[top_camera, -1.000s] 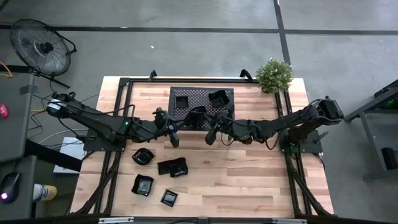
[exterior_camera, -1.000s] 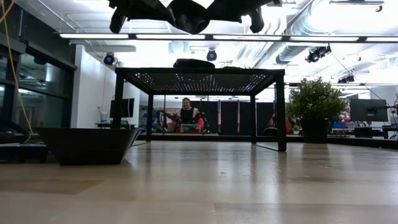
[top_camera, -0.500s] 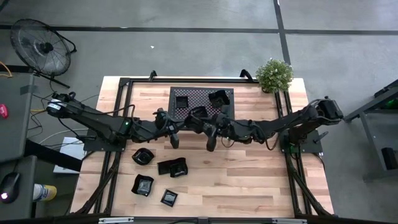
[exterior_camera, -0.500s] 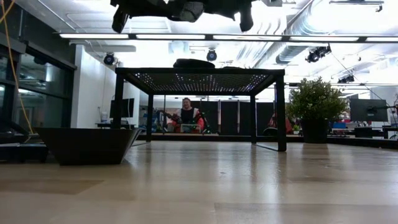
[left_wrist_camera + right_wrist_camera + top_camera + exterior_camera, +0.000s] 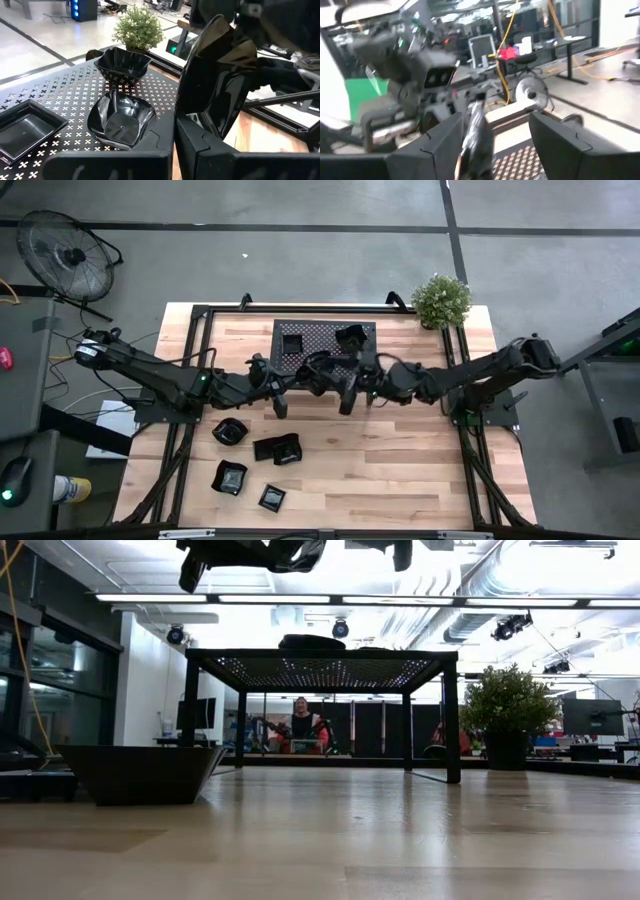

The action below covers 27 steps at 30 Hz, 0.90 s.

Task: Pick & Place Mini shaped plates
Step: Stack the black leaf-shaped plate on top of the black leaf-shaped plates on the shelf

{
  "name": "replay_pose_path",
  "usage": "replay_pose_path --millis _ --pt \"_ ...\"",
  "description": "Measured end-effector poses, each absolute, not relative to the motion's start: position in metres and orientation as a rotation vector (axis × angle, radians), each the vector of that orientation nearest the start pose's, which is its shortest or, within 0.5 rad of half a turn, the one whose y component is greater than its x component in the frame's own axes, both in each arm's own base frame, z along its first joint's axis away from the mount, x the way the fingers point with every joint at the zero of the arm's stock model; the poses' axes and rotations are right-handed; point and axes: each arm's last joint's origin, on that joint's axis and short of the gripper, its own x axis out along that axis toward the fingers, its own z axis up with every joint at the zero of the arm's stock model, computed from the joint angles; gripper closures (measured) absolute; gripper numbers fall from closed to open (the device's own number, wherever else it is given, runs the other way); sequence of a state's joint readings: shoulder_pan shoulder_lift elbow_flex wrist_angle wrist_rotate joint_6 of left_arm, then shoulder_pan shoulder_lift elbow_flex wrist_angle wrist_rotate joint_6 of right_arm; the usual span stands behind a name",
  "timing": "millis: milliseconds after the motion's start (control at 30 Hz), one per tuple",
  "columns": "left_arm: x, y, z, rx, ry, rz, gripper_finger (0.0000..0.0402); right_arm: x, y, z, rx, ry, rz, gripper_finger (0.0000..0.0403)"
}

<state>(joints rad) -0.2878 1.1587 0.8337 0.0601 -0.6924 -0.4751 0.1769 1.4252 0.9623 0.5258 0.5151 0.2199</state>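
A glossy black mini shaped plate stands on edge in the air, with my left gripper shut on it just in front of the black mesh rack. My right gripper is open, and the plate's edge shows between its fingers; I cannot tell whether they touch it. Both grippers meet over the table's middle. A square plate, a leaf-shaped plate and a deeper one rest on the rack's top. Several more plates lie on the table at the near left. My left gripper pinches the plate's lower rim between its two fingers. The fingers come nearly level from the table's left. The plate stands upright above the fingers, lifted clear of the table and the rack.
A potted plant stands at the table's far right corner. The rack stands on tall legs, with open space beneath it. Bare wood lies at the near right. A person sits in the room behind.
My right gripper has opened and let go of the plate, then risen a little and rolled. The plate has tilted upward in my left gripper.
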Motion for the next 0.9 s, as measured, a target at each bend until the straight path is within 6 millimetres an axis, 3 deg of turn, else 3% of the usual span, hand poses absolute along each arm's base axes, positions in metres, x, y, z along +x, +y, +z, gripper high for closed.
replay_pose_path --millis 200,367,667,900 --pt "0.244 -0.053 0.304 -0.347 0.128 0.440 0.0401 0.291 0.036 0.339 0.240 -0.108 -0.385 0.0196" --pt "0.241 -0.044 0.310 -0.378 0.116 0.402 0.0401 0.266 0.032 0.348 0.273 -0.029 -0.390 0.0213" --pt "0.241 -0.008 0.314 -0.544 0.211 0.316 0.0401 0.235 0.034 0.348 0.299 0.127 -0.372 0.0235" --pt "0.236 0.015 0.334 -0.616 0.354 0.286 0.0401 0.216 0.040 0.338 0.338 0.280 -0.367 0.0245"
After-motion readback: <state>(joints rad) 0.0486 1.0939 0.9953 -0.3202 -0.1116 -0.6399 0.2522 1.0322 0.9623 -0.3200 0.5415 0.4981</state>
